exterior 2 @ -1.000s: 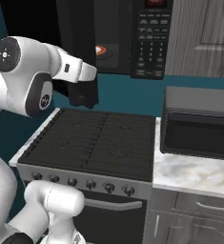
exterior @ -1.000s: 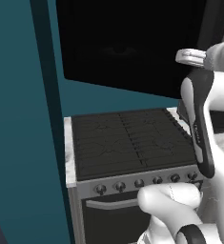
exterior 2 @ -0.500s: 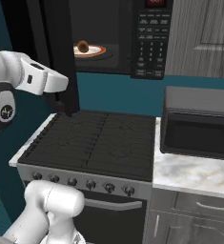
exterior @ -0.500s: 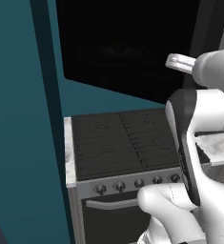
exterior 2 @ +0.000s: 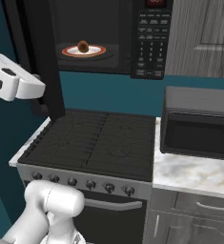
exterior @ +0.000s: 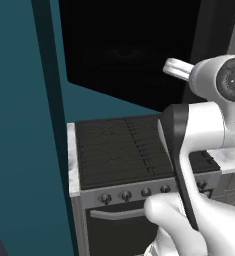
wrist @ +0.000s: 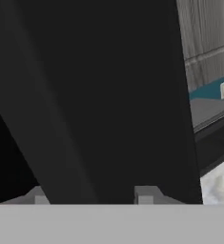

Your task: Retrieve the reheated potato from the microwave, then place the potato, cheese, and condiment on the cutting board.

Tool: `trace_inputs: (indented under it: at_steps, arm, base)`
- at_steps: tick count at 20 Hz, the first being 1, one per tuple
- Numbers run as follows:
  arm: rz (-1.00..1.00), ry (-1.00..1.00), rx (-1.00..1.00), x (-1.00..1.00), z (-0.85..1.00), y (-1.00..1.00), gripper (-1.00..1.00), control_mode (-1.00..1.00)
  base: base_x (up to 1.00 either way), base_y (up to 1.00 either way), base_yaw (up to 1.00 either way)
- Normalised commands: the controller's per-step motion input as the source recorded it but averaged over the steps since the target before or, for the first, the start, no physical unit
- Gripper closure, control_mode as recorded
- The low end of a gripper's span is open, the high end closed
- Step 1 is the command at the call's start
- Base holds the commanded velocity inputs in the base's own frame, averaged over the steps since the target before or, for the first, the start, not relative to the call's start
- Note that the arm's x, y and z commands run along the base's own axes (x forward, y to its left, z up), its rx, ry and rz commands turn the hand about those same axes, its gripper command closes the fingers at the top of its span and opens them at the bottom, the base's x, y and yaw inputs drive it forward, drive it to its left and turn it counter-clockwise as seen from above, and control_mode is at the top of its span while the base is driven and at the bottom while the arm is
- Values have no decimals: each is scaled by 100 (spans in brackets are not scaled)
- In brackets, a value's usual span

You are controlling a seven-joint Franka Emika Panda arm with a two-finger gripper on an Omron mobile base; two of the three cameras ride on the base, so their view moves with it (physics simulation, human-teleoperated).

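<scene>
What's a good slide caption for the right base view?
Microwave door open, potato on its plate above the stove.

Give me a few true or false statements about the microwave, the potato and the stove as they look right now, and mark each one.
1. The microwave door stands open. True.
2. The potato lies on the stovetop. False: it sits on a plate inside the microwave.
3. A dark grey box appliance stands on the marble counter to the right of the stove. True.
4. A pot stands on the stove's burners. False: the grates carry nothing.
5. The gripper holds the potato. False: in the hand view its jaws are close against the dark door panel, with nothing between them.
</scene>
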Motion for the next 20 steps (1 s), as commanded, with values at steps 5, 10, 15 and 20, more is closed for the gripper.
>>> trace_inputs:
  at_steps: [5,10,15,20]
  arm:
    - [0,-1,21,-57,0,-4,-100,-100]
    - [0,-1,31,-51,0,-15,-100,-100]
    - [7,-9,33,-44,0,-17,-100,-100]
    - [22,-22,37,-30,0,-39,-100,-100]
  base:
    - [0,0,0]
    - [0,0,0]
    - [0,0,0]
    - [0,0,0]
